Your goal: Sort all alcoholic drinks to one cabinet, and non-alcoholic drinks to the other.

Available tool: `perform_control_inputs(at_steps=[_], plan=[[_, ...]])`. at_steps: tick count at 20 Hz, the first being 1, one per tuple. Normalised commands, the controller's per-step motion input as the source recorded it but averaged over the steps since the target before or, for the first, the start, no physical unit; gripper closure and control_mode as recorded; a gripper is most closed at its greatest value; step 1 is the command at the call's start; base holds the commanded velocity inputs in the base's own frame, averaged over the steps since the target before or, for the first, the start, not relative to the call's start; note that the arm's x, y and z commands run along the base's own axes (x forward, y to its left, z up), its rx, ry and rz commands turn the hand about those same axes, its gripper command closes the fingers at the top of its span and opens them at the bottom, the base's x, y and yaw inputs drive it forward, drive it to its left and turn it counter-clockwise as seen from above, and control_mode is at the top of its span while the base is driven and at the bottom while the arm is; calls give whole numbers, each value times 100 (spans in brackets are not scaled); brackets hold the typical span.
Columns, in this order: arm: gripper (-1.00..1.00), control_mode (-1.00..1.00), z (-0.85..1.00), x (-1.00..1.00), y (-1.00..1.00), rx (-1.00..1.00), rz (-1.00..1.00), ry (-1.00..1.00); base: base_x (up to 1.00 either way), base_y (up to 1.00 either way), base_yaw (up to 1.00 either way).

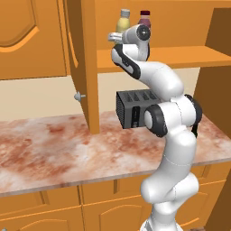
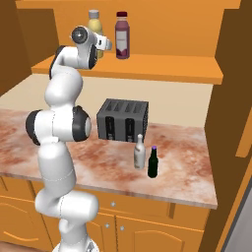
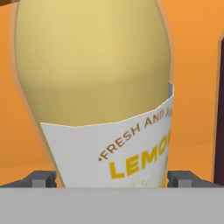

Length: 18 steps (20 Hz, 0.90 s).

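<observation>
The non-alcoholic drinks stand upright side by side on the open cabinet's shelf (image 2: pixel 162 68): a pale yellow bottle (image 1: pixel 123 20) (image 2: pixel 94 20) with a lemon label and a purple-maroon bottle (image 1: pixel 145 18) (image 2: pixel 122 37). My gripper (image 1: pixel 114 37) (image 2: pixel 104 45) (image 3: pixel 111 178) is open at the shelf, one finger on each side of the yellow bottle (image 3: pixel 96 78); contact cannot be made out. The purple bottle (image 3: pixel 220 109) shows at the hand view's right edge. The alcoholic drinks, a pale glass bottle (image 2: pixel 140 152) and a dark green one (image 2: pixel 153 162), stand on the counter.
A dark toaster (image 1: pixel 131 109) (image 2: pixel 123 120) sits on the marble counter (image 1: pixel 54 149) (image 2: pixel 187 167) under the shelf, just behind the glass bottles. The cabinet's open door (image 1: pixel 83 67) hangs left of the arm. A shut cabinet (image 1: pixel 27 36) is further left.
</observation>
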Motion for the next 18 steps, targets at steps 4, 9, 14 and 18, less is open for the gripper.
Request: perform_control_inputs(at_steps=[4, 9, 14, 18], plan=[[-100, -100, 3, -18, 0, -4, 1, 0, 0, 0, 0], [-100, -100, -1, -19, 0, -1, 2, 1, 0, 0, 0], [-100, -100, -2, -3, 0, 0, 1, 10, 0, 0, 0], [-100, -100, 25, -51, 0, -7, 0, 0, 0, 0, 0]])
